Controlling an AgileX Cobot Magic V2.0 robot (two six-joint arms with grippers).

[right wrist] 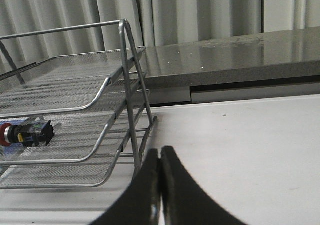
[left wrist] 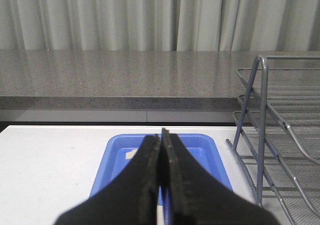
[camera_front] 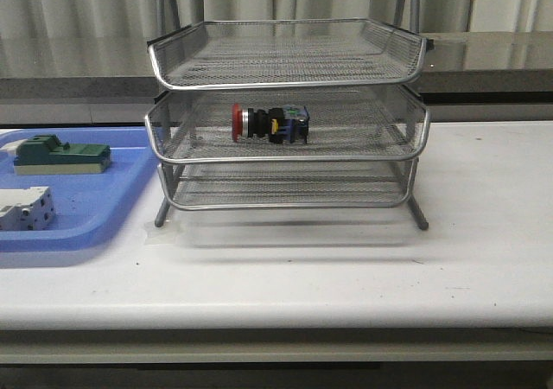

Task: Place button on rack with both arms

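The button (camera_front: 270, 124), with its red head to the left and yellow and blue rear block to the right, lies on its side in the middle tier of the silver wire-mesh rack (camera_front: 288, 112). It also shows in the right wrist view (right wrist: 25, 131), inside the rack (right wrist: 75, 115). My left gripper (left wrist: 162, 135) is shut and empty above the blue tray (left wrist: 210, 150), with the rack (left wrist: 280, 135) off to its side. My right gripper (right wrist: 160, 152) is shut and empty over the white table beside the rack's leg. Neither arm shows in the front view.
A flat blue plastic tray (camera_front: 112, 207) stands left of the rack, holding a green block (camera_front: 60, 156) and a white terminal block (camera_front: 26, 209). The white table (camera_front: 346, 268) runs in front and to the right. A grey counter (camera_front: 501, 60) and curtains stand behind.
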